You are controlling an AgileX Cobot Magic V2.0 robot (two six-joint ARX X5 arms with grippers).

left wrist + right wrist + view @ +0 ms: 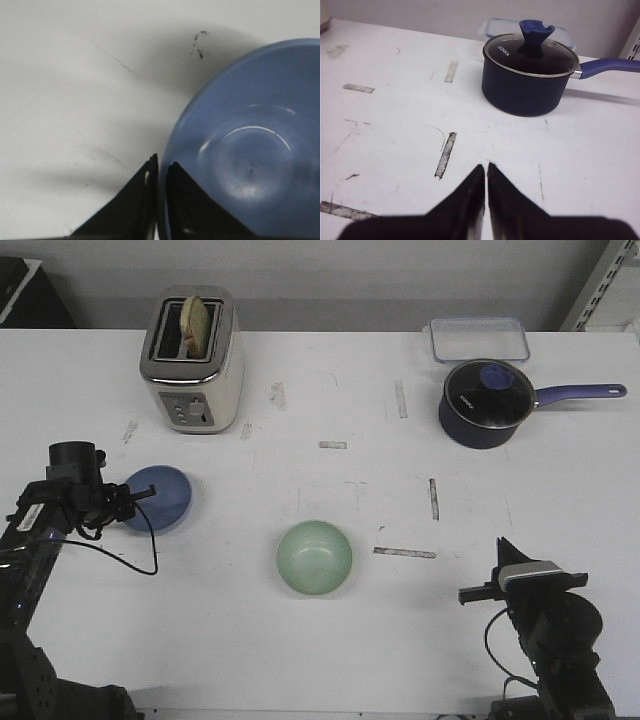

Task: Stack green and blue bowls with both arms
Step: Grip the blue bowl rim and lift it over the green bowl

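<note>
The periwinkle blue bowl (158, 497) sits at the left of the table; it fills the right part of the left wrist view (250, 150). My left gripper (132, 495) is shut on the bowl's rim, one finger inside and one outside, as the left wrist view (162, 167) shows. The bowl looks slightly tilted. The pale green bowl (314, 557) sits upright at the table's middle front, apart from both grippers. My right gripper (503, 552) is shut and empty at the front right, above bare table (486, 167).
A cream toaster (193, 360) with toast stands at the back left. A dark navy saucepan (487, 402) with a glass lid and long handle stands at the back right, also in the right wrist view (530, 75). A clear lidded container (479, 339) lies behind it.
</note>
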